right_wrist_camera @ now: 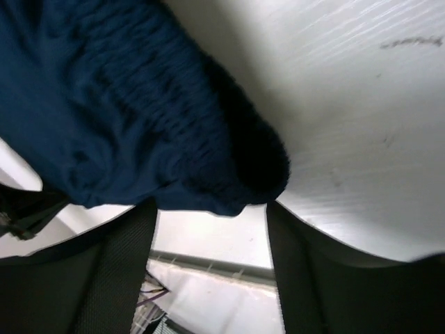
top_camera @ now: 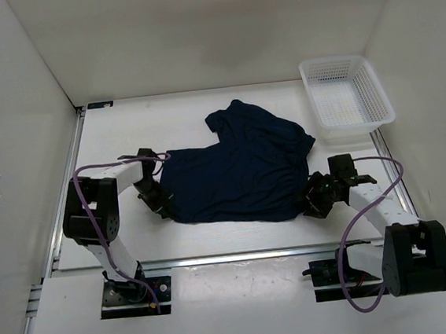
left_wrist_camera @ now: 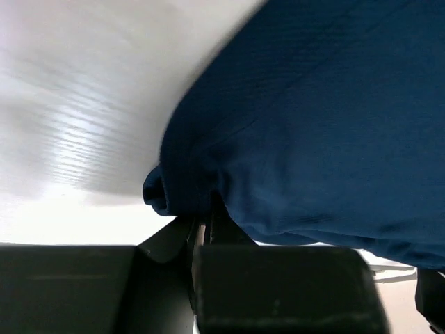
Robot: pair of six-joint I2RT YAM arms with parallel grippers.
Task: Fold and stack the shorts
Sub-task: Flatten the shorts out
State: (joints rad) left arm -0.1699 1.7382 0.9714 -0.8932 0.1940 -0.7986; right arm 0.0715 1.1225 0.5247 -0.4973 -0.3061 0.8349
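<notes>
From the top view, the shorts (top_camera: 239, 173) lie spread, somewhat rumpled, on the white counter (top_camera: 124, 129), near its middle. One part of them reaches back toward the far wall. The left hand (top_camera: 159, 205) sits low at the near-left corner of the cloth, touching its edge. The right hand (top_camera: 314, 198) is at the near-right corner, also right against the edge. A white plastic basket (top_camera: 346, 96) stands at the far right of the counter, apart from the shorts.

In the left wrist view, dark blue cloth fills the upper right, and a small bunched fold of it runs down into the left hand (left_wrist_camera: 207, 223). The jaws are closed together on that fold, pinching it. The bare counter (left_wrist_camera: 69, 104) shows to the left, blurred.

In the right wrist view, a thick, ribbed edge of the shorts (right_wrist_camera: 125, 104) hangs across the top left, its lowest tip sitting just at the mouth of the right hand (right_wrist_camera: 211, 209). The two dark fingers (right_wrist_camera: 118, 271) stand wide apart on either side. Neither one presses the cloth, so this hand is spread and has hold of nothing. The counter (right_wrist_camera: 361, 104) lies to the right.
</notes>
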